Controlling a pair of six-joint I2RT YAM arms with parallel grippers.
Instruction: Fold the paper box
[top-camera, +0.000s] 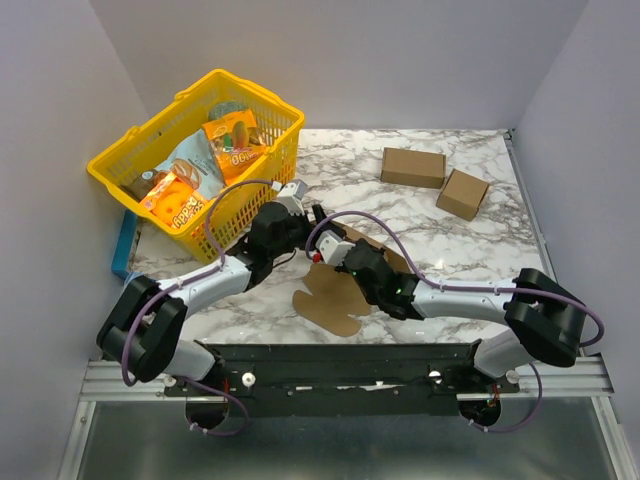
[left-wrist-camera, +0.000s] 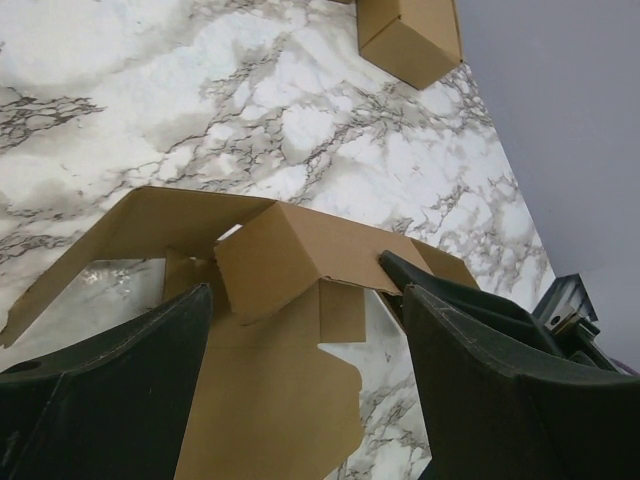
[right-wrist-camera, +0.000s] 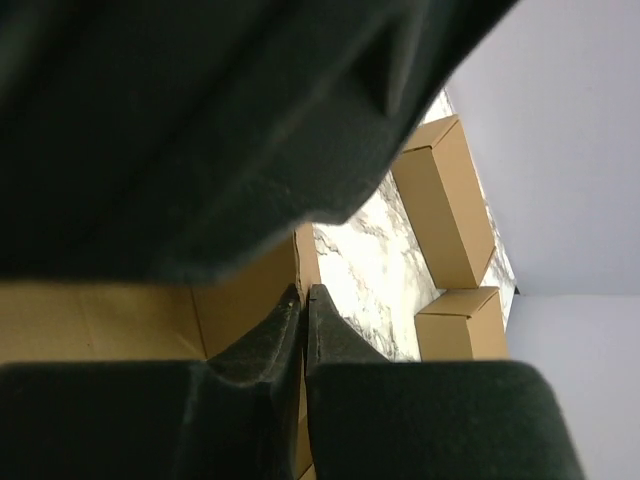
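— Where is our left gripper (left-wrist-camera: 305, 298)?
— Spread wide, the paper box (left-wrist-camera: 300, 245) lying on the table (top-camera: 450, 240) between its fingers.
— Our right gripper (right-wrist-camera: 303, 293)?
— Fingers nearly meeting at the box's flap edge; we cannot tell whether they pinch it.

Table (top-camera: 470, 250), seen from the arm bases. Basket (top-camera: 120, 150) sits far left, with packets (top-camera: 190, 165) lying inside it. A flat thing (top-camera: 122, 245) sticks out from under the basket at the table's left edge. Far right are two boxes: the long cuboid (top-camera: 412, 167) lies behind and left of the squarish cuboid (top-camera: 462, 193), just beside it. The paper box (top-camera: 335, 300) lies centre, nearer the arms, in front of and right of the basket, well apart from both cuboids. The left gripper (left-wrist-camera: 300, 290) is above its left rear part and the right gripper (right-wrist-camera: 305, 295) is at its rear middle.
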